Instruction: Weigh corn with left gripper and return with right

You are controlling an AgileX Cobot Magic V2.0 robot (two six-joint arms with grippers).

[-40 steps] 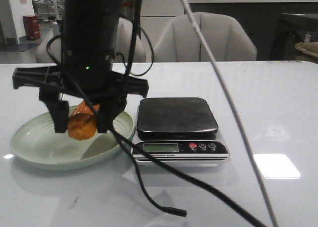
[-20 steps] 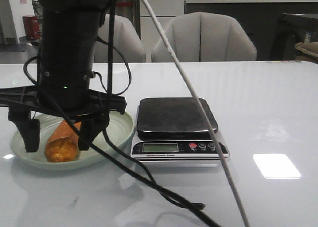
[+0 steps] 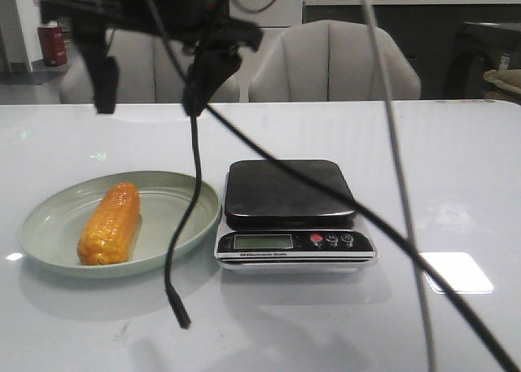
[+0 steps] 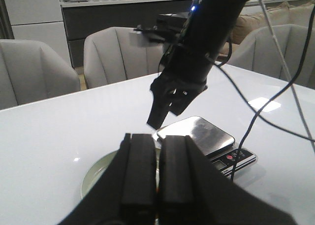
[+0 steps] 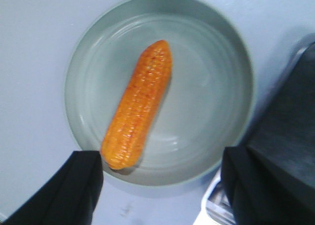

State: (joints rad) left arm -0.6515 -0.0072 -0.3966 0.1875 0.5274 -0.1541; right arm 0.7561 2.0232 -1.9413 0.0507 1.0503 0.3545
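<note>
Round pale-green ceramic plate [image 3: 49, 225] holding one orange-yellow corn cob [image 3: 110, 223], one black digital scale [image 3: 290, 194] beside it bare, right gripper [image 3: 151, 83] spread wide above, left gripper [image 4: 156, 173] pressed together, empty

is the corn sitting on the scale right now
No, the corn lies on the green plate, while the scale beside it has a bare platform.

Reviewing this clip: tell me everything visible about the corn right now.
The corn is a single husk-free cob, orange-yellow, with rows of kernels and one tapered end. It lies flat on the pale green plate, left of its middle, blunt end near the front rim. Only the plate touches it. No gripper holds it; the right gripper hangs open above.
</note>
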